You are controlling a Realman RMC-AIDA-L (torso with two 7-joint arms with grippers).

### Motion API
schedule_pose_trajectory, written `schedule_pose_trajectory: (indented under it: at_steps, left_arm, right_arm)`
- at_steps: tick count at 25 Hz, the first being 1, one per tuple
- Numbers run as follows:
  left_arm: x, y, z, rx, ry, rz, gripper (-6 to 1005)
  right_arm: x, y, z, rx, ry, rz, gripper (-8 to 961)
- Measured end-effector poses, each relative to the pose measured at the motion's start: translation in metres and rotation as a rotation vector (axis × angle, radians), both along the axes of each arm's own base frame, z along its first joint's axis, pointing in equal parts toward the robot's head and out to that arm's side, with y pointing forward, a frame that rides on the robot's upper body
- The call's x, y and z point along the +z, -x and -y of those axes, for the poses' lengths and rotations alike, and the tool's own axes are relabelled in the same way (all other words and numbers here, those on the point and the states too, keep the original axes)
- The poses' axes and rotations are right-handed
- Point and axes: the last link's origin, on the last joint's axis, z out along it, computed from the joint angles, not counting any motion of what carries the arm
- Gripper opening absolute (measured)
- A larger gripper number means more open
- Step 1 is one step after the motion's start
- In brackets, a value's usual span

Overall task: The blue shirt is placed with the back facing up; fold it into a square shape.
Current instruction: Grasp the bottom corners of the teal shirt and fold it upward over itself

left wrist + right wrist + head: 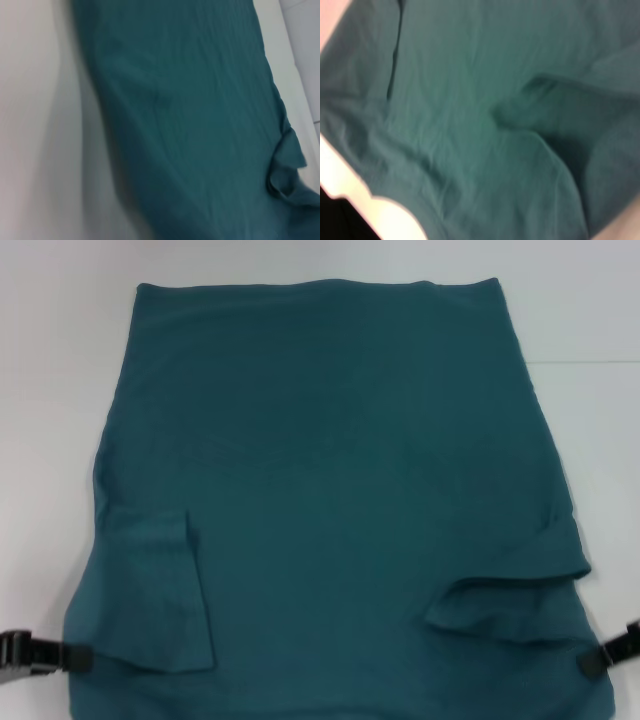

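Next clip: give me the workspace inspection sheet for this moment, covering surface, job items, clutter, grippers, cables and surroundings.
Surface: white table, bare around the cloth.
Job's things: blue shirt lies flat, plain side up, both sleeves folded inward onto the body.
Clutter: nothing seen.
Grippers: left gripper at the shirt's near left edge; right gripper at its near right edge.
Cables: nothing seen.
Surroundings: nothing seen beyond the table.

Matt soft cloth blue shirt (330,470) (faintly creased) on smooth white table (580,300)
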Motion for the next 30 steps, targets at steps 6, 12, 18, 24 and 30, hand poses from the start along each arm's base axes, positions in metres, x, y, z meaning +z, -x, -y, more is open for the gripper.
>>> schedule_pose_trajectory:
  at_steps: [6,12,18,24,30]
  left_arm:
    - [-0.007,-0.018,-0.049,0.025,-0.034,-0.031,13]
    - [-0.014,-0.036,-0.1,0.049,-0.094,-0.108,13]
    - [-0.021,-0.055,-0.139,0.045,-0.165,-0.216,13]
    - [-0.027,-0.067,-0.171,0.002,-0.311,-0.321,14]
    - [-0.04,-0.074,-0.196,-0.072,-0.426,-0.479,13]
  right_arm:
    - [0.005,0.012,-0.037,-0.022,-0.196,-0.032,53]
    - [0.005,0.025,-0.078,-0.082,-0.415,-0.036,53]
    - [0.001,0.032,-0.107,-0.084,-0.576,0.008,53]
    - [-0.003,0.029,-0.126,-0.039,-0.711,0.098,53]
    - [-0.02,0.04,-0.146,0.071,-0.81,0.23,53]
